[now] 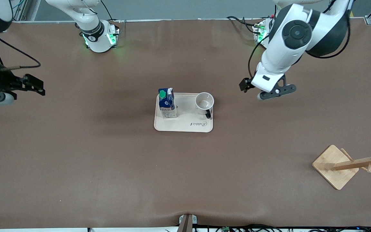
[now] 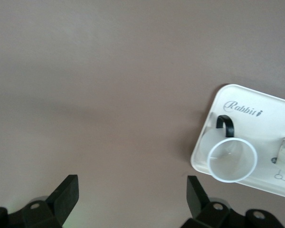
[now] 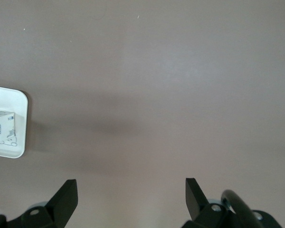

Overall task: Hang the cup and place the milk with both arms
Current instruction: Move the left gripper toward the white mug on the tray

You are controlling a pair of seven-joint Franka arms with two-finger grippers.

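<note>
**Both grippers released, tray items untouched**

Landmark: cream rectangular tray (image 1: 185, 125) mid-counter. On it, the dark-blue and white milk carton with green cap (image 1: 166, 103) stands upright at the right arm's end; the small white cup with black handle (image 1: 204, 103) stands at the left arm's end. Carton cut off in both wrist views.

Left gripper (image 1: 269, 91) hovers over brown counter (image 1: 92, 154) beside the tray, fingers spread, empty. Right gripper (image 1: 32, 85), partly cut off, likewise spread, moves.

Wooden peg rack (image 1: 349, 164) well apart, nearer the camera, partly cropped.

Front view high overhead; wrist views downward, sharing tray (image 1: 185, 125).
</note>
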